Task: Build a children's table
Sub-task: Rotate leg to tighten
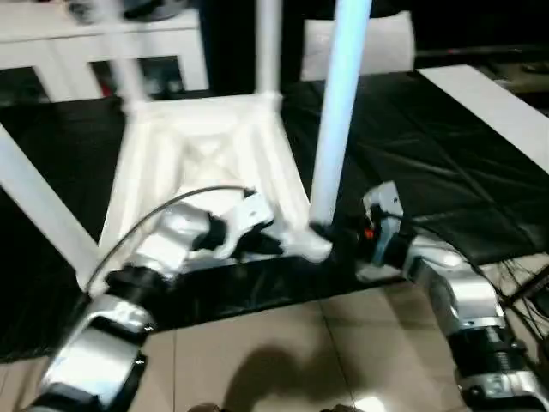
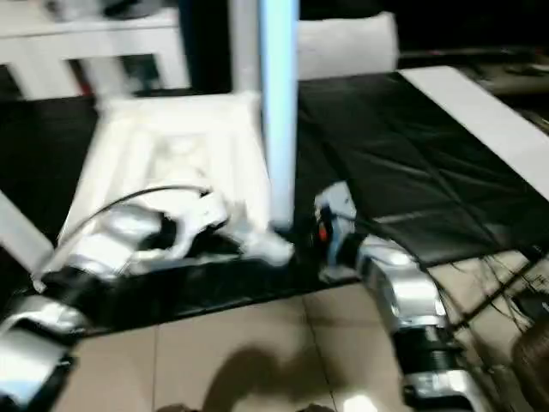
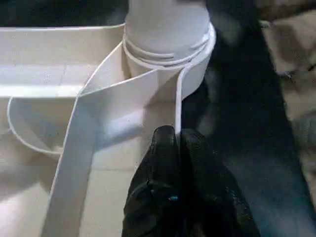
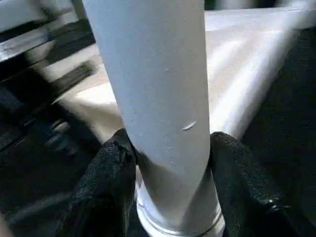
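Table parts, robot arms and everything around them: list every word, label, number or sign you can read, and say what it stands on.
None can be read.
The table top and the leg held in the right gripper are plain white, with no print.
The left gripper, shut on a rib of the table top, bears no lettering.
The right arm has a small orange-red spot, too blurred to read.

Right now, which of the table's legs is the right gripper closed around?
The near-right leg, standing at the tabletop's front corner: the right gripper clamps its base. The other legs stand ungripped.
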Controlling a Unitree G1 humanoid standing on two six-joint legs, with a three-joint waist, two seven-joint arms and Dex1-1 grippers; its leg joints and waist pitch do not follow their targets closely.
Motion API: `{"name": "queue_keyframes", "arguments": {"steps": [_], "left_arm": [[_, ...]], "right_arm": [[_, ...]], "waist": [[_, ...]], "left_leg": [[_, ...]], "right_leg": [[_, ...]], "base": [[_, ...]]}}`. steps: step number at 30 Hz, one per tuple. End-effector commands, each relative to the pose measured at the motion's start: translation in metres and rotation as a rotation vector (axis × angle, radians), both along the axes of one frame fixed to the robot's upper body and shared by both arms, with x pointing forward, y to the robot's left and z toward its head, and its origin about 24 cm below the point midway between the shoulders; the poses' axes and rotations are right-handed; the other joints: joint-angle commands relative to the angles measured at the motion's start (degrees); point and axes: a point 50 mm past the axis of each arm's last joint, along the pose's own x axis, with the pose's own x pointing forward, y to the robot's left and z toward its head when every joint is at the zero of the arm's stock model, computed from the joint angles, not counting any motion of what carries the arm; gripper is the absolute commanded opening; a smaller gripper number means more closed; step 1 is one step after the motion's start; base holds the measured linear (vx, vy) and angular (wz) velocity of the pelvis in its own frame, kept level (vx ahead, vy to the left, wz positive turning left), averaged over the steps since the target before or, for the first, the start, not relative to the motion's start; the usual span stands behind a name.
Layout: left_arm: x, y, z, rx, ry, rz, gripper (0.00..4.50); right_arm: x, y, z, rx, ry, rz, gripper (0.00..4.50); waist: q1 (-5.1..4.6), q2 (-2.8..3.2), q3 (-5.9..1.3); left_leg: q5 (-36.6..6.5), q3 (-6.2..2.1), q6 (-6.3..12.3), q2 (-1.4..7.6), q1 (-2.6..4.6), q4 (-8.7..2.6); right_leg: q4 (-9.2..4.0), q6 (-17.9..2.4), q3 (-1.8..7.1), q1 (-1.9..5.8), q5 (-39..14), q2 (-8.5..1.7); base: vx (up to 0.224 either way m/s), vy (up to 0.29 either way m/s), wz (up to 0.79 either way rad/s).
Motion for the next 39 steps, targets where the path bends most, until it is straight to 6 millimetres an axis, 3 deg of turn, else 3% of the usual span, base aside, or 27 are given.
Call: {"name": "queue_keyframes", "arguments": {"steps": [1, 2, 3, 6, 10, 11, 14, 17, 19, 21, 23, 29, 32, 33, 35, 37, 39], "left_arm": [[0.008, -0.017, 0.019, -0.074, -0.072, 0.025, 0.0], [0.013, -0.021, 0.021, -0.09, -0.077, 0.086, 0.0], [0.017, -0.025, 0.022, -0.098, -0.096, 0.15, 0.0], [0.022, -0.031, 0.024, -0.093, -0.137, 0.232, 0.0], [0.022, -0.034, 0.025, -0.087, -0.153, 0.26, 0.0], [0.022, -0.034, 0.025, -0.086, -0.153, 0.257, 0.0], [0.017, -0.033, 0.023, -0.07, -0.154, 0.166, 0.0], [0.012, -0.029, 0.021, -0.054, -0.156, 0.064, 0.0], [0.007, -0.023, 0.019, -0.046, -0.153, -0.039, 0.0], [0.003, -0.017, 0.018, -0.037, -0.136, -0.111, 0.0], [-0.002, -0.007, 0.016, 0.023, -0.114, -0.228, 0.0], [-0.008, 0.002, 0.018, 0.03, -0.063, -0.371, 0.0], [-0.014, 0.007, 0.017, 0.068, -0.023, -0.48, 0.0], [-0.015, 0.009, 0.017, 0.082, -0.011, -0.514, 0.0], [-0.016, 0.01, 0.017, 0.093, -0.003, -0.543, 0.0], [-0.018, 0.011, 0.018, 0.104, 0.006, -0.574, 0.0], [-0.018, 0.012, 0.018, 0.107, 0.011, -0.586, 0.0]], "right_arm": [[0.002, 0.018, -0.004, -0.014, 0.031, -0.003, 1.95], [0.006, 0.021, -0.006, -0.018, 0.039, -0.071, 1.94], [0.011, 0.027, -0.007, -0.015, 0.053, -0.141, 1.94], [0.019, 0.04, -0.01, -0.022, 0.08, -0.263, 1.94], [0.022, 0.047, -0.01, -0.027, 0.089, -0.315, 1.94], [0.022, 0.047, -0.009, -0.027, 0.085, -0.314, 2.49], [0.022, 0.045, -0.002, -0.022, 0.016, -0.297, 2.63], [0.02, 0.034, 0.002, -0.018, -0.029, -0.276, 3.06], [0.017, 0.021, 0.005, -0.016, -0.074, -0.219, 3.12], [0.014, 0.01, 0.006, -0.021, -0.087, -0.18, 3.46], [0.008, -0.004, 0.008, -0.062, -0.099, -0.059, 3.53], [-0.004, -0.013, 0.015, -0.072, -0.102, 0.206, 3.66], [-0.012, -0.016, 0.018, -0.09, -0.088, 0.401, 3.66], [-0.015, -0.017, 0.019, -0.095, -0.08, 0.459, 3.66], [-0.017, -0.017, 0.019, -0.096, -0.056, 0.518, 3.66], [-0.02, -0.016, 0.019, -0.09, -0.028, 0.583, 3.37], [-0.02, -0.016, 0.019, -0.087, -0.018, 0.608, 3.28]], "waist": [[0.26, -0.36, -3.81], [0.08, -0.48, -3.93], [-0.21, -0.11, -3.95], [-0.42, -0.41, -4.35], [-0.48, -0.21, -4.3], [-0.49, -0.09, -4.22], [-0.58, -0.09, -4.17], [-0.42, -0.05, -4.2], [-0.13, 0.31, -4.33], [0.13, 0.11, -4.44], [0.97, 0.27, -4.2], [2.41, 0.46, -3.99], [2.8, 0.39, -4.1], [3.05, 0.11, -4.17], [3.39, 0.26, -4.15], [3.57, -0.1, -4.07], [3.71, 0.02, -4.03]], "left_leg": [[-11.0, 0.16, 0.13, -0.13, -0.16, -4.05], [-9.4, 0.29, 0.9, -0.24, -0.3, -3.85], [-8.5, 0.26, 1.24, -0.25, -0.35, -3.79], [-5.1, 0.27, 2.71, -0.21, -0.48, -3.54], [-4.8, 0.4, 3.71, -0.29, -0.28, -3.46], [-5.1, 0.42, 3.97, -0.19, -0.23, -3.5], [-6.3, 0.42, 4.04, -0.17, -0.2, -3.56], [-6.6, 0.36, 4.31, -0.15, -0.16, -3.58], [-6.1, 0.37, 4.79, -0.03, -0.06, -3.45], [-5.0, 0.47, 5.66, 0.01, -0.01, -3.28], [-7.0, 0.55, 6.18, 0.23, 0.26, -3.32], [-9.7, 0.61, 4.48, 0.64, 0.38, -3.51], [-9.2, 0.58, 4.43, 0.67, 0.27, -3.45], [-9.3, 0.54, 4.68, 0.64, 0.26, -3.42], [-9.0, 0.63, 4.92, 0.71, 0.29, -3.38], [-9.3, 0.62, 4.89, 0.72, 0.2, -3.45], [-9.4, 0.62, 4.5, 0.77, 0.24, -3.48]], "right_leg": [[-4.69, -10.5, 1.71, 3.29, -15.0, -2.11], [-4.57, -11.0, 1.75, 3.44, -13.0, -2.02], [-4.43, -11.6, 1.76, 3.39, -11.0, -1.96], [-3.68, -13.3, 1.77, 3.69, -4.1, -1.84], [-3.74, -14.2, 1.77, 3.78, -2.4, -1.86], [-3.7, -14.4, 1.8, 3.68, -2.1, -1.81], [-3.77, -14.5, 1.8, 3.78, -2.6, -1.87], [-3.78, -14.7, 1.84, 3.86, -2.0, -1.9], [-3.53, -15.3, 1.88, 3.8, 0.0, -1.97], [-3.19, -16.1, 1.94, 3.82, 3.2, -1.84], [-3.3, -16.4, 1.88, 3.61, 1.8, -1.84], [-3.38, -16.0, 1.91, 3.5, -2.2, -2.03], [-3.18, -16.0, 1.89, 3.51, -1.4, -2.11], [-3.23, -16.1, 1.79, 3.67, -1.8, -2.14], [-3.17, -16.1, 1.89, 3.47, -1.8, -2.17], [-3.27, -16.1, 1.84, 3.52, -2.9, -2.26], [-3.34, -15.9, 1.83, 3.44, -4.4, -2.29]], "base": [[0.0, 0.0, 0.0], [0.0, 0.0, 0.0], [0.0, 0.0, 0.0], [0.0, 0.0, 0.0], [0.0, 0.0, 0.0], [0.0, 0.0, 0.0], [0.0, 0.0, 0.0], [0.0, 0.0, 0.0], [0.0, 0.0, 0.0], [0.0, 0.0, 0.0], [0.0, 0.0, 0.0], [0.0, 0.0, 0.0], [0.0, 0.0, 0.0], [0.0, 0.0, 0.0], [0.0, 0.0, 0.0], [0.0, 0.0, 0.0], [0.0, 0.0, 0.0]]}}
